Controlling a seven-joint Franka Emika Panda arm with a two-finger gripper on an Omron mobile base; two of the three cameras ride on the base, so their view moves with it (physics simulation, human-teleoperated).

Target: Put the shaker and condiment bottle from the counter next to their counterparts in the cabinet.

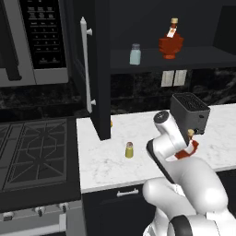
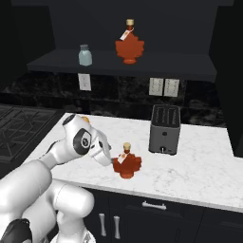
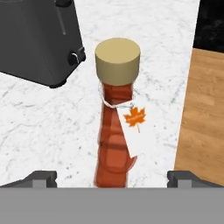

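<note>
A red-orange condiment bottle (image 3: 114,131) with a tan cap is standing upright on the white marble counter (image 3: 52,127), near a dark toaster (image 3: 37,39). Its white neck tag (image 3: 136,126) is showing an orange maple leaf, with no readable writing. The gripper (image 3: 112,178) is hanging wide open, its fingertips (image 3: 41,178) flanking the bottle's base.

The 2 base cameras looked forward and down from behind the arm, left and right, sharing the counter (image 1: 101,161) and cabinet (image 2: 118,66). The hand camera looked closely down on the condiment bottle (image 3: 116,127).
</note>
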